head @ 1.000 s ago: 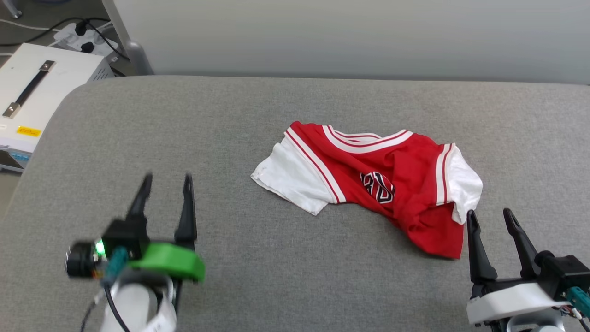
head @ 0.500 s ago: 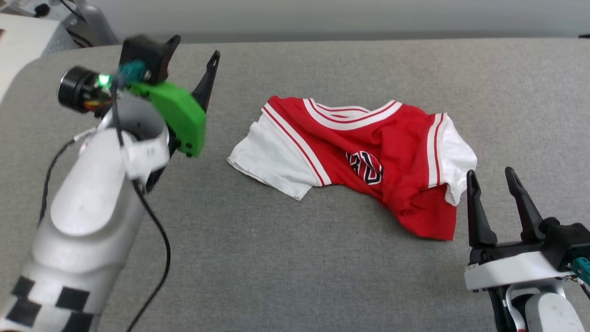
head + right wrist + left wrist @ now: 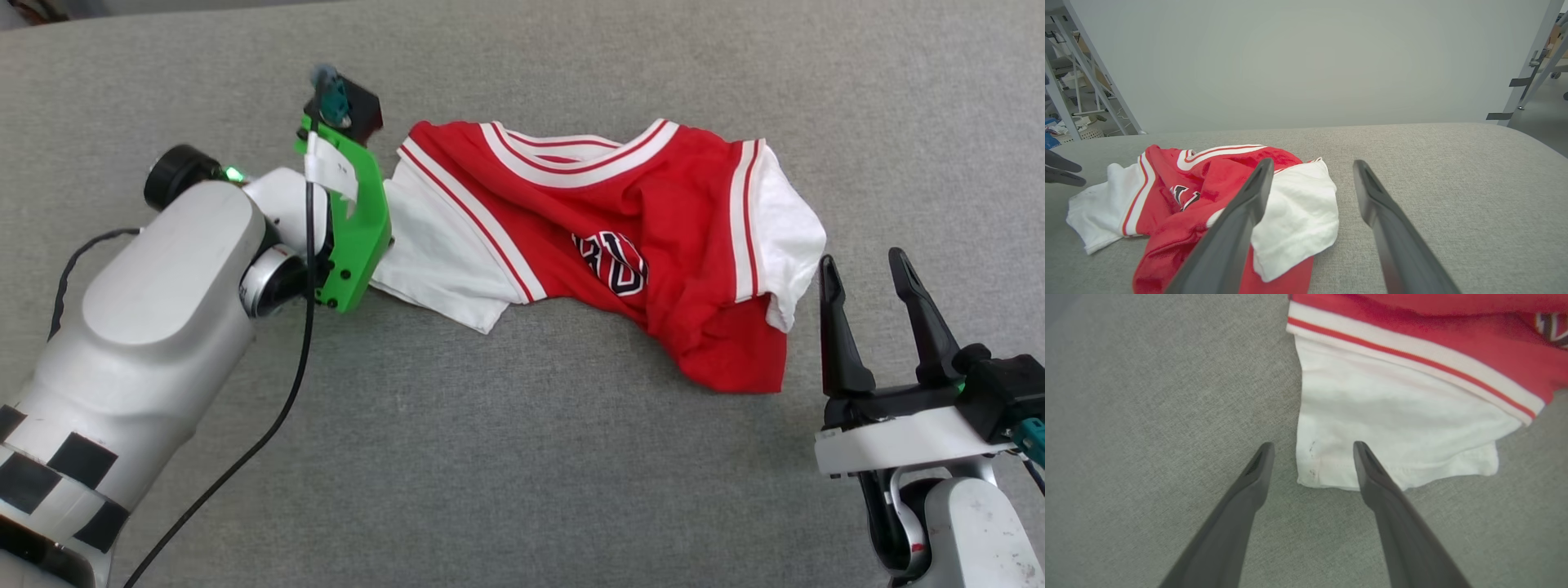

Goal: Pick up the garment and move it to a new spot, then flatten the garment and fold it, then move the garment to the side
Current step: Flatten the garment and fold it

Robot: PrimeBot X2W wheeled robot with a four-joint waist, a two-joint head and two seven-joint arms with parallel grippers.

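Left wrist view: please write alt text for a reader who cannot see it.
The left end effector, two long dark fingers spread open, points at the corner of a white short sleeve of a red jersey-style T-shirt with red-white striped trim. The shirt lies on a grey fabric surface.

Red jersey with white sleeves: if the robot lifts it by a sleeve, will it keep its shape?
Probably not: the red jersey-style T-shirt lies crumpled in soft folds, so it would likely hang limp. Its white sleeve looks thin, so probably light. Pushed, it may bunch up on the textured grey fabric surface rather than slide.
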